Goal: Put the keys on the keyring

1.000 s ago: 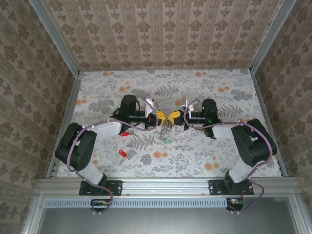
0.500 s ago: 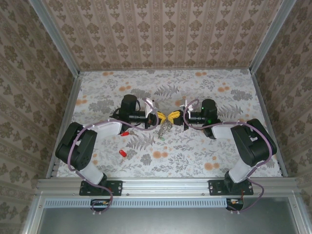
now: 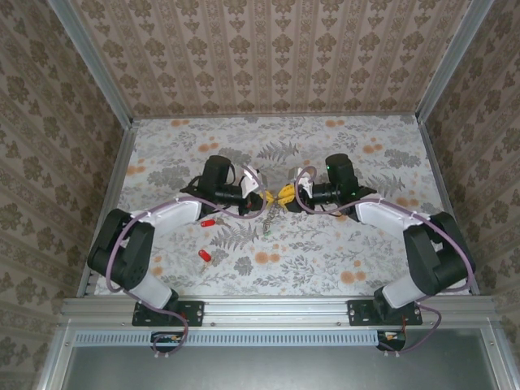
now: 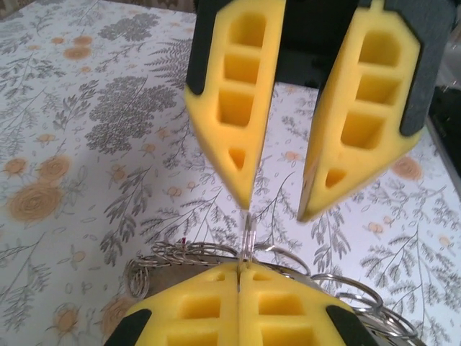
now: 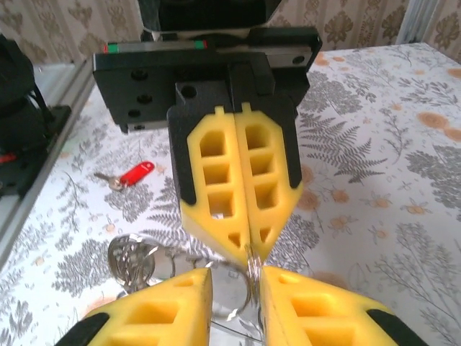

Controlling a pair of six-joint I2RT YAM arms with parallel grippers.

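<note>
The left arm [image 3: 175, 213] and right arm [image 3: 382, 215] have white links, black joints and purple cables [image 3: 299, 192]. Their fingers [image 4: 234, 101] are yellow foam with rectangular hollows, black-backed.

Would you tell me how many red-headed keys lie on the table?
2: one red key beside the left forearm, the other nearer the table's front edge; more could hide under the arms.

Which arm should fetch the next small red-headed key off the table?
Right, probably. The left gripper is shut on the thin grey wire keyring, so it is tied up; the right gripper has its jaws apart. The red-headed key lies beside the left arm, though, a longer reach.
</note>
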